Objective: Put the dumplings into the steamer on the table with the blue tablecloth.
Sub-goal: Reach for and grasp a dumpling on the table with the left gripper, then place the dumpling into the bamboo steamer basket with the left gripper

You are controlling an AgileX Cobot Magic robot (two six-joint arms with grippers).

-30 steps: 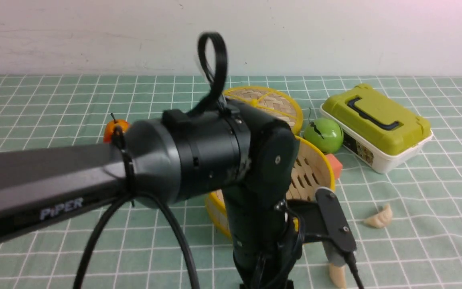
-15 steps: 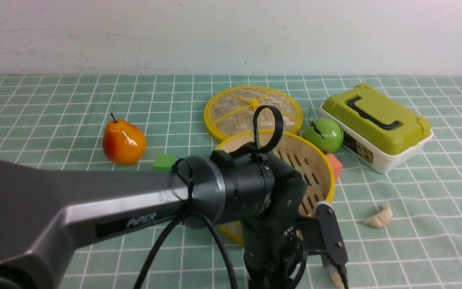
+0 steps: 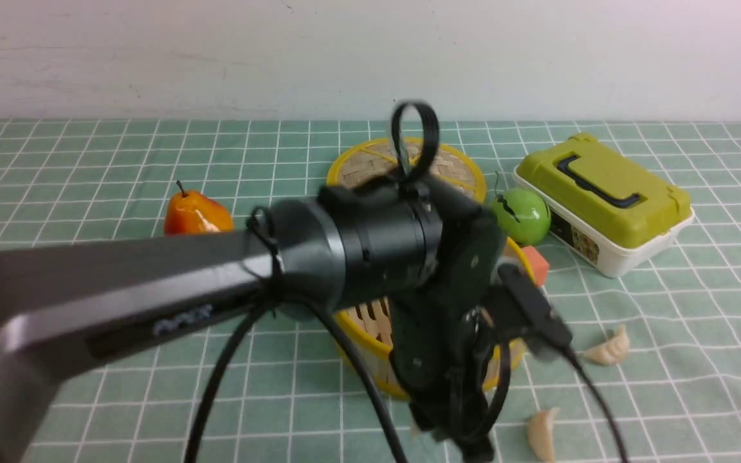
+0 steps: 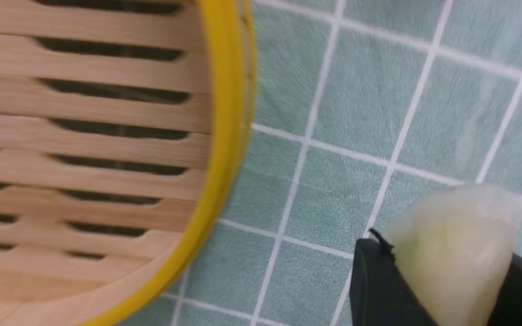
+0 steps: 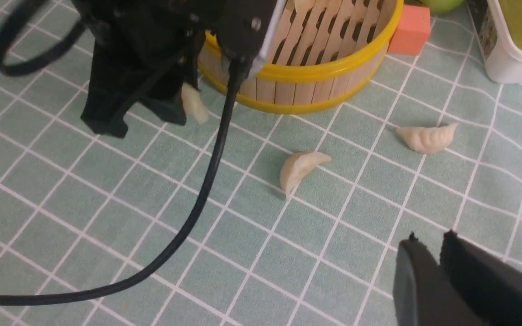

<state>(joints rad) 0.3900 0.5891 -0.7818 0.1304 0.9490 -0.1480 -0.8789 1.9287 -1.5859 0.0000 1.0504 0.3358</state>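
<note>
My left gripper [image 4: 444, 256] is shut on a pale yellowish dumpling [image 4: 460, 226] and holds it above the blue tablecloth [image 4: 356, 90], just outside the yellow rim of the steamer [image 4: 224, 136]. In the right wrist view the held dumpling [image 5: 193, 105] hangs beside the steamer [image 5: 315, 74]. Two more dumplings lie on the cloth, one [image 5: 299, 167] nearer and one [image 5: 426, 138] further right; both show in the front view [image 3: 543, 434] [image 3: 607, 350]. A fourth is hidden. My right gripper [image 5: 428, 242] is partly open and empty above the cloth. The left arm [image 3: 357, 251] hides most of the steamer [image 3: 370, 337].
The flat woven lid [image 3: 454, 167] lies behind the steamer. A green apple [image 3: 521, 215], an orange cube [image 3: 538, 263] and a green-lidded box [image 3: 602, 193] stand to the right. A pear [image 3: 193, 215] stands to the left. The left arm's cable [image 5: 206, 181] hangs over the cloth.
The left arm moved a little way at about the same height, and its wrist now stands in front of the steamer. The two dumplings on the cloth have not moved.
</note>
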